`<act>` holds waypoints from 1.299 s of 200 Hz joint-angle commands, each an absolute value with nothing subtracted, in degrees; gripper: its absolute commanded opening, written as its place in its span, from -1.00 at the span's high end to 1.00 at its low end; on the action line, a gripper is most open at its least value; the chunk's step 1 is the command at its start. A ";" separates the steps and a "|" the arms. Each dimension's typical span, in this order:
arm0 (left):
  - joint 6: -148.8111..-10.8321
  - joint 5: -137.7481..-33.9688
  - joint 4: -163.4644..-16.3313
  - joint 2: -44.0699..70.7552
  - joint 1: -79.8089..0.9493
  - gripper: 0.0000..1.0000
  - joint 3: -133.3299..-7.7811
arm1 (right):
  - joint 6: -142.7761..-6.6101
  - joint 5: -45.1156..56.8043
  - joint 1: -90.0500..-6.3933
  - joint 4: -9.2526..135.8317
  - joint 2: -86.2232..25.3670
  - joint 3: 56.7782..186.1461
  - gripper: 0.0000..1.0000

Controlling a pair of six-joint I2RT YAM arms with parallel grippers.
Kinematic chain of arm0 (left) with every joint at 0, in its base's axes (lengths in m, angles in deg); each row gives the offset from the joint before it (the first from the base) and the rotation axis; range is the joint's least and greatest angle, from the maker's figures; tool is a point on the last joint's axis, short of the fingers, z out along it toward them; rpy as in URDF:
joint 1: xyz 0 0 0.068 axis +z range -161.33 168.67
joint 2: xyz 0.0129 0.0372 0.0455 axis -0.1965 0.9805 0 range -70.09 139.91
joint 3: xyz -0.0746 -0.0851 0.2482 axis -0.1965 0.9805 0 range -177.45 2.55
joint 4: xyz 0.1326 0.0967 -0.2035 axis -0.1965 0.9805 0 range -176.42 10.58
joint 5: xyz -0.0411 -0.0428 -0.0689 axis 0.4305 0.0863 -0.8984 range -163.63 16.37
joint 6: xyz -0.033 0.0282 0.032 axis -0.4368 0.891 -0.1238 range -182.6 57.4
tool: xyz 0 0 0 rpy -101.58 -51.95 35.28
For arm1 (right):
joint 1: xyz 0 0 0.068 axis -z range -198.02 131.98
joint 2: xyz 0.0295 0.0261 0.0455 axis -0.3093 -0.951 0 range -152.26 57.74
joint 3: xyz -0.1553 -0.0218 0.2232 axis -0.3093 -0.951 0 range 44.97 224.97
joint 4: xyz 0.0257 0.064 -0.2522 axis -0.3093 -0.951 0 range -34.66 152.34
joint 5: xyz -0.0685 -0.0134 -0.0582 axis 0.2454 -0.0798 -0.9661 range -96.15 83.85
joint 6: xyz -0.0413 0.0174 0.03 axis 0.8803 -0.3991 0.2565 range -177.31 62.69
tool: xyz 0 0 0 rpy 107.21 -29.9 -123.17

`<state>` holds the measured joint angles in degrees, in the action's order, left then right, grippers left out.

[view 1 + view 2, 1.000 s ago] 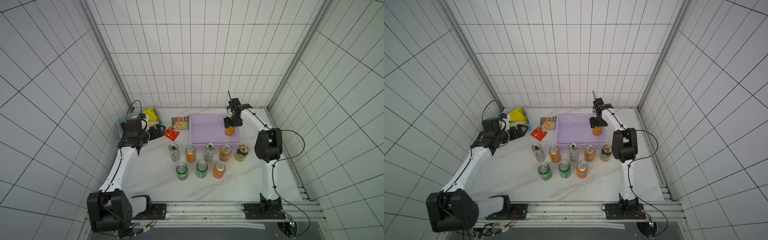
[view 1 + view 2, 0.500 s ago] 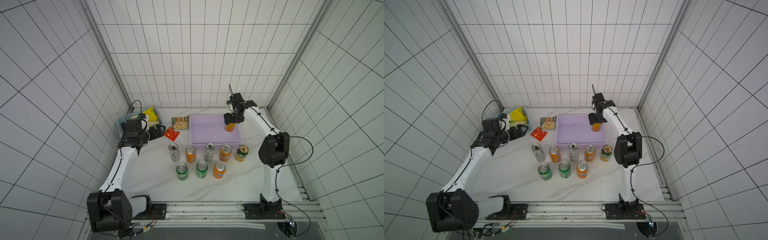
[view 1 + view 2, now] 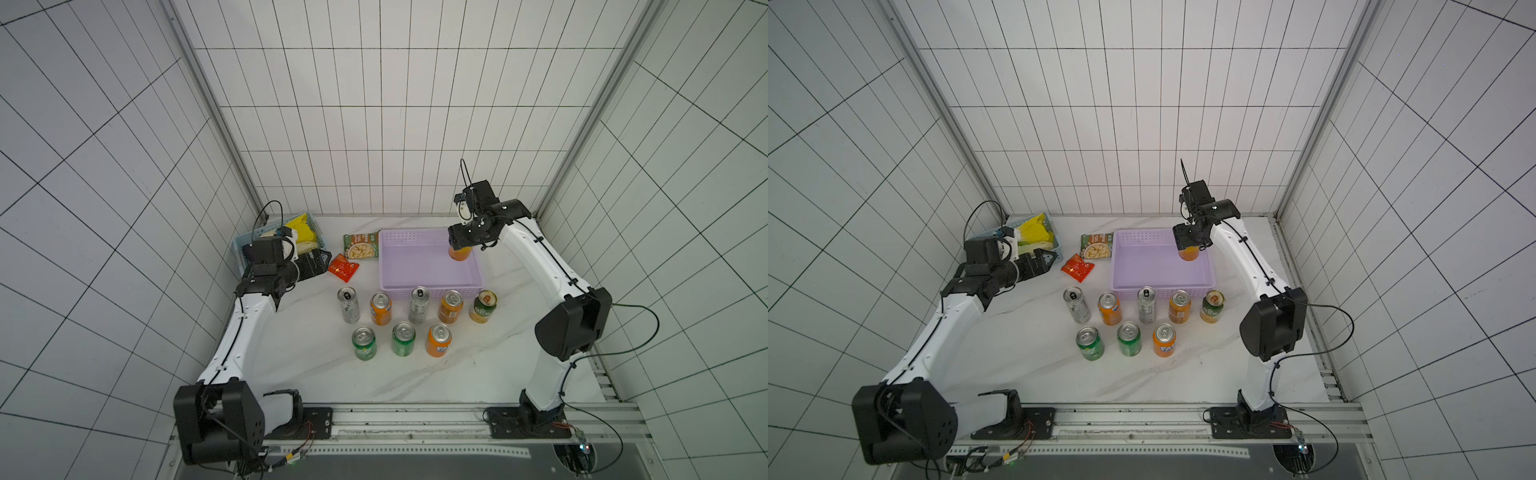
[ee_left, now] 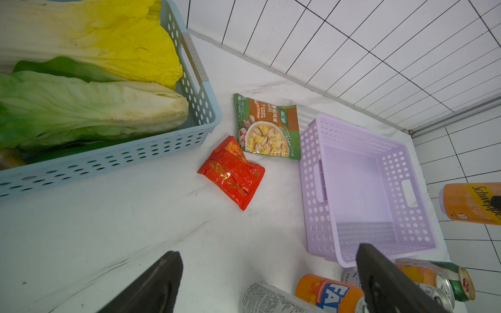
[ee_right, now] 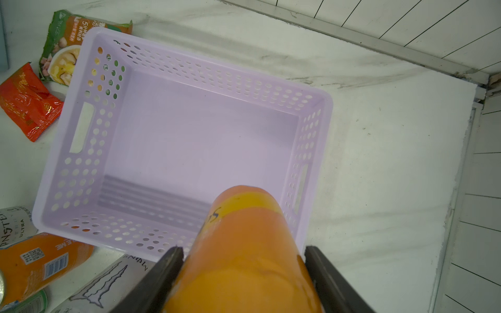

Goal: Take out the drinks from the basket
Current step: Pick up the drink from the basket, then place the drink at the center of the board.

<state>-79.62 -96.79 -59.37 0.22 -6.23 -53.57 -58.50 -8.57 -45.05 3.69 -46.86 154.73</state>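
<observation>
Because the orange can (image 5: 244, 230) is a smooth, thin-walled metal cylinder, it looks slippery and easy to dent rather than breakable. It should be stiff enough while sealed and of modest weight if full, though whether it is full cannot be told. The right gripper (image 3: 460, 242) is clamped on it, with one dark finger (image 5: 162, 273) pressed against each side of the body toward its upper end. The can hangs upright, clear of the lilac basket (image 3: 415, 268), over the basket's two o'clock corner in both top views. That basket holds nothing else. Opposite sides of the straight wall seem the right place to take hold, since the tapered shoulder or the rim would likely let the can slide. Eight other cans (image 3: 419, 305) stand upright on the table (image 3: 415, 378) at the basket's six o'clock. The left gripper (image 4: 268, 250), jaws spread wide and empty, hovers at the basket's nine o'clock, well apart from it.
</observation>
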 commanded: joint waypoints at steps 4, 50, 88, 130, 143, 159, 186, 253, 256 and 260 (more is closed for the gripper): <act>-79.45 -97.56 -59.96 -0.07 -5.88 -0.96 -54.40 | -59.33 -10.57 -46.95 3.14 -40.92 152.14 -0.35; -79.52 -97.86 -59.96 -0.21 -5.81 -0.97 -54.41 | -60.62 -11.64 -49.93 1.56 -34.26 147.41 -0.35; -79.57 -97.90 -59.96 -0.22 -5.76 -0.96 -54.40 | -62.11 -12.62 -52.51 -0.24 -29.13 143.48 -0.35; -79.53 -97.97 -59.92 -0.26 -5.75 -0.96 -54.40 | -64.63 -13.10 -55.00 -1.67 -22.90 138.48 -0.35; -79.65 -97.95 -59.97 -0.29 -5.75 -0.96 -54.40 | -65.66 -13.09 -55.65 -2.32 -21.01 136.96 -0.35; -79.65 -97.92 -59.96 -0.25 -5.78 -0.96 -54.40 | -67.00 -12.50 -56.48 -2.85 -18.62 134.66 -0.35; -79.55 -97.85 -59.94 -0.21 -5.76 -0.96 -54.40 | -69.02 -11.98 -58.09 -4.07 -15.38 130.86 -0.35; -79.48 -97.74 -59.92 0.06 -5.65 -0.96 -54.40 | -72.97 -12.44 -59.55 -6.13 -9.50 124.71 -0.35; -79.50 -97.71 -59.91 0.03 -5.62 -0.96 -54.40 | -73.10 -12.40 -59.59 -6.17 -9.24 124.43 -0.35; -79.49 -97.76 -59.95 0.07 -5.62 -0.96 -54.40 | -73.33 -12.33 -59.56 -6.09 -8.88 123.96 -0.35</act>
<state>-79.70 -97.49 -59.37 0.22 -5.96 -53.57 -70.87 -11.56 -58.79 -6.54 -12.15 125.59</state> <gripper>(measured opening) 0.982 0.697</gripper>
